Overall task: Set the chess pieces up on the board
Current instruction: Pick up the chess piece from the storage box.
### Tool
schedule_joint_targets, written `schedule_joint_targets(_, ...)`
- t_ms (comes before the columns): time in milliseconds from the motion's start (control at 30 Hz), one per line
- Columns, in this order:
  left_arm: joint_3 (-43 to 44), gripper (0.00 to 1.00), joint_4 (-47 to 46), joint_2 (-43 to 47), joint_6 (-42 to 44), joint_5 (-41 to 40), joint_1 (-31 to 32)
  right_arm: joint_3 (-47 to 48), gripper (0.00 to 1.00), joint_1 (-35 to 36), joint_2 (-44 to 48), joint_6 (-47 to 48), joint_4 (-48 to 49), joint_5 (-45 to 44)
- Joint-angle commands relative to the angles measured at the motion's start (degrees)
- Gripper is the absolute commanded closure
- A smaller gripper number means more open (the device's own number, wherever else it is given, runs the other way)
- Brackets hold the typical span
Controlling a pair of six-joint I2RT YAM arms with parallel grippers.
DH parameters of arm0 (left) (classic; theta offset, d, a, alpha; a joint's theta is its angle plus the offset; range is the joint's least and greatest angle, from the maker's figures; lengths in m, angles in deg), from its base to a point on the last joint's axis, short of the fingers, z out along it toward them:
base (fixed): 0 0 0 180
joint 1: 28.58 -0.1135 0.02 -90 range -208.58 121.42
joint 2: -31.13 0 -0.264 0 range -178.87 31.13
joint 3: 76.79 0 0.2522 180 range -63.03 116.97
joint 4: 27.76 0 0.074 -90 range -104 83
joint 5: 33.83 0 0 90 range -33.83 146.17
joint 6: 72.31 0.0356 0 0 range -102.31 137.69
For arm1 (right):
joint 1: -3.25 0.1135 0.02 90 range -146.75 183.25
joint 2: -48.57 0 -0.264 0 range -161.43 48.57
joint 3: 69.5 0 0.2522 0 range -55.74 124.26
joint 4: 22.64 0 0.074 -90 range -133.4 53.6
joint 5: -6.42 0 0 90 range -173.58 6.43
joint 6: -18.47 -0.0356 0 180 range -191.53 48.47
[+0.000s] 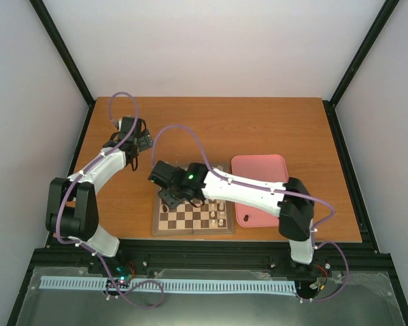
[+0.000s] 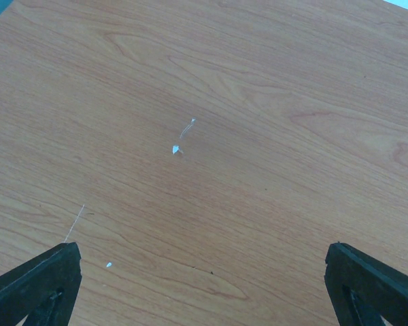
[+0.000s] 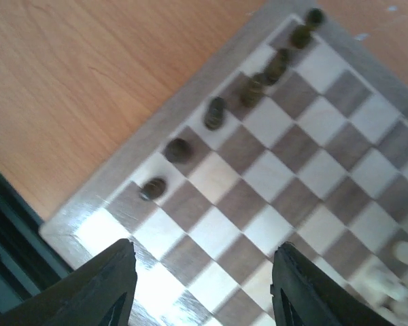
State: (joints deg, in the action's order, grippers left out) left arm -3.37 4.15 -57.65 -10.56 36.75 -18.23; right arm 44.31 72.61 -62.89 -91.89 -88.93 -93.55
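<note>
While the left gripper (image 2: 202, 250) gapes over the table (image 2: 272, 95), the right gripper (image 3: 204, 247) hangs open over the board (image 3: 258, 173) corner.

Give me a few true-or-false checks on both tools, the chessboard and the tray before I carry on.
1. The left tool is open over bare table, holding nothing. True.
2. The right tool is shut on a dark piece. False: it is open and empty, above the chessboard.
3. The dark chess pieces stand in a line along one edge row of the board. True.
4. The pink tray lies left of the board. False: it lies to the board's right.
</note>
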Motion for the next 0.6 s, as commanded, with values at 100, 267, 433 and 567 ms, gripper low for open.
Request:
schedule_joint_targets(100,2.7,0.00,1.2,0.0,0.7,-1.2,0.3,-13.0,0.44,-4.6,11.2,-4.4,-1.2,-9.4)
schedule_joint_targets(267,2.6,0.00,1.1,-0.3,0.8,-0.8,0.3,-26.1,0.45,-10.6,23.6,-10.8,-2.9,-12.5)
schedule_joint_targets(433,2.6,0.00,1.0,0.0,0.8,-0.3,0.4,-38.5,0.46,-17.6,33.6,-18.0,-6.1,-13.4)
schedule_joint_targets(567,2.5,0.00,1.0,0.1,1.0,0.2,0.7,-46.9,0.46,-23.6,39.6,-21.9,-7.9,-9.1)
